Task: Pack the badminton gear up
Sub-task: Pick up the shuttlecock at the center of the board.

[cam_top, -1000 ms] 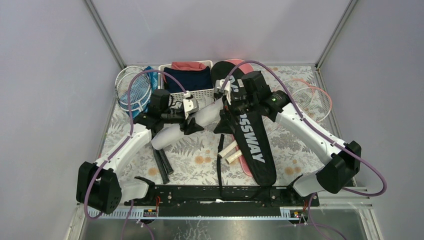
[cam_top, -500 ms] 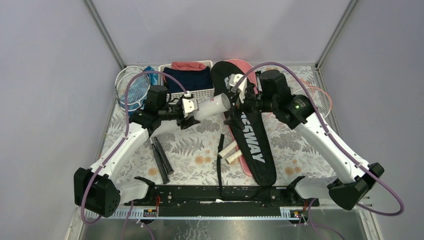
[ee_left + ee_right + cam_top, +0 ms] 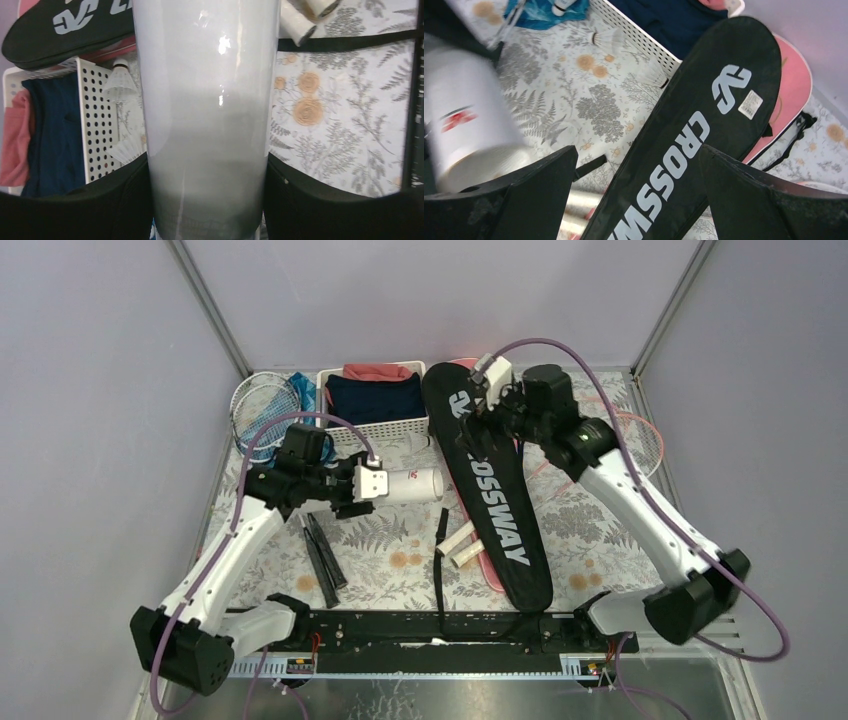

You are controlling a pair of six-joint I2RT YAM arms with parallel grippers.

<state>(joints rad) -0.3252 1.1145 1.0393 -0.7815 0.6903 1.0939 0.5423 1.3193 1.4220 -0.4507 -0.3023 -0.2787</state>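
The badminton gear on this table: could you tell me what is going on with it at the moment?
The left end effector grips the white shuttlecock tube, holding it sideways over the table, near the white basket. The right end effector hovers open and empty over the wide end of the black CROSSWAY bag, which lies across the pink bag. Rackets lie loose in the back left corner.

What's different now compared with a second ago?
The left arm, gripping the tube, pulled it left and turned it level. The right arm, jaws open, backed off from the tube's end toward the far end of the black bag. Bag, basket, rackets unmoved.
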